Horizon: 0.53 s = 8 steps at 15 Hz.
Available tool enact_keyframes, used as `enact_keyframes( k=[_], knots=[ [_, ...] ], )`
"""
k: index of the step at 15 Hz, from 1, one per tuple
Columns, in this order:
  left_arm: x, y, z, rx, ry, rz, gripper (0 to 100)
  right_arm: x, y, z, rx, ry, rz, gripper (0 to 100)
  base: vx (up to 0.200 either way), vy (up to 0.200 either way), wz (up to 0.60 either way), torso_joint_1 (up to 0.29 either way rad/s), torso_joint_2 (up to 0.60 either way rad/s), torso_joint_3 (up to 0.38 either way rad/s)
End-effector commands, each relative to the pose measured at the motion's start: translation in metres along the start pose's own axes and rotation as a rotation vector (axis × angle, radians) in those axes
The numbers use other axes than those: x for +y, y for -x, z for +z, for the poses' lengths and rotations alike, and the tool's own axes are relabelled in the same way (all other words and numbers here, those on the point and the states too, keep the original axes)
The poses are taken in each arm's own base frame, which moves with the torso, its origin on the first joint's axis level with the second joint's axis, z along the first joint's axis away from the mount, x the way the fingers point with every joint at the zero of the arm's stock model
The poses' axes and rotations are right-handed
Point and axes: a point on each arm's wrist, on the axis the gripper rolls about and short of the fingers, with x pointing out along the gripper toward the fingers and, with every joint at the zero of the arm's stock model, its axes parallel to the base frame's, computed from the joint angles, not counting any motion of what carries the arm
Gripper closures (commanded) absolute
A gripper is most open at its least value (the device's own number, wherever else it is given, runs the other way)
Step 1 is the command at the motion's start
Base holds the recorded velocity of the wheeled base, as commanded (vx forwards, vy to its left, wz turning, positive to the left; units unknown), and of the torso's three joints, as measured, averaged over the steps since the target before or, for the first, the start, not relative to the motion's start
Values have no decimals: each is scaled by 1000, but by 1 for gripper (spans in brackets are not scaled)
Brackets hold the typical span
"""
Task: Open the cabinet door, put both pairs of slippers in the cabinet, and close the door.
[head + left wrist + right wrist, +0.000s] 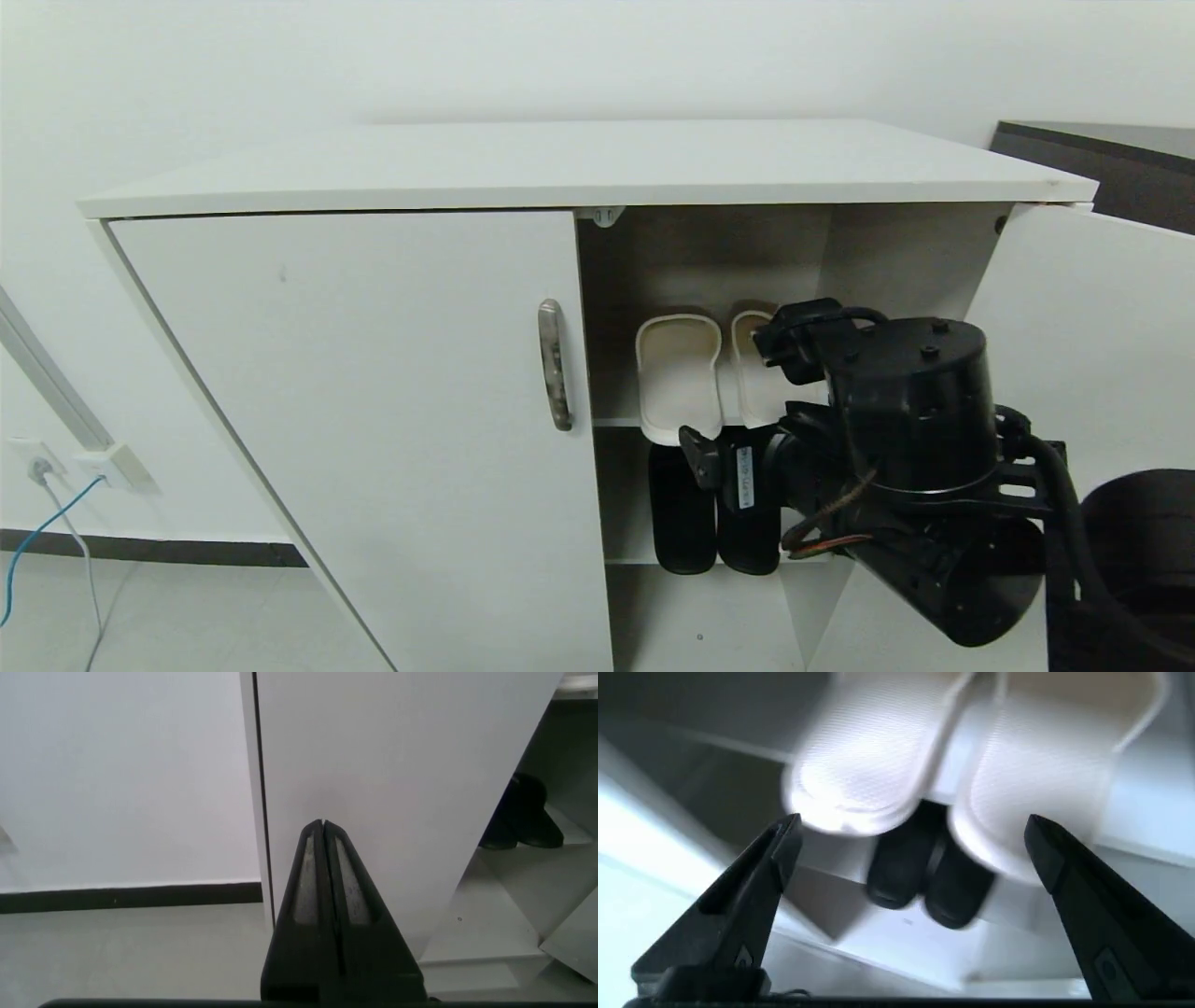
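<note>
The white cabinet has its left door closed and its right door swung open. Inside, a white pair of slippers lies on the upper shelf, toes outward. A black pair lies on the shelf below. My right gripper is open and empty just in front of both pairs, with the white slippers and black slippers between its spread fingers; one fingertip shows by the shelf edge. My left gripper is shut and empty, facing the closed door's outer face.
A metal handle sits on the closed door near the opening. A wall socket with a blue cable is low at the left. Dark furniture stands behind the open door. Bare floor lies left of the cabinet.
</note>
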Motion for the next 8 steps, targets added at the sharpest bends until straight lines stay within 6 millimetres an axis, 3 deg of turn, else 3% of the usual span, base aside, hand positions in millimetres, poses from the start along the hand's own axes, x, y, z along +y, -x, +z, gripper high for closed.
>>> enact_keyframes(
  k=[1, 8],
  knots=[
    [0, 0, 0, 1, 2, 0, 100, -6, 8, -10, -2, 2, 28, 100, 0, 0, 0, 0, 0, 0],
    [0, 0, 0, 1, 2, 0, 100, -1, 13, -18, 6, 47, 53, 100, 0, 0, 0, 0, 0, 0]
  ],
)
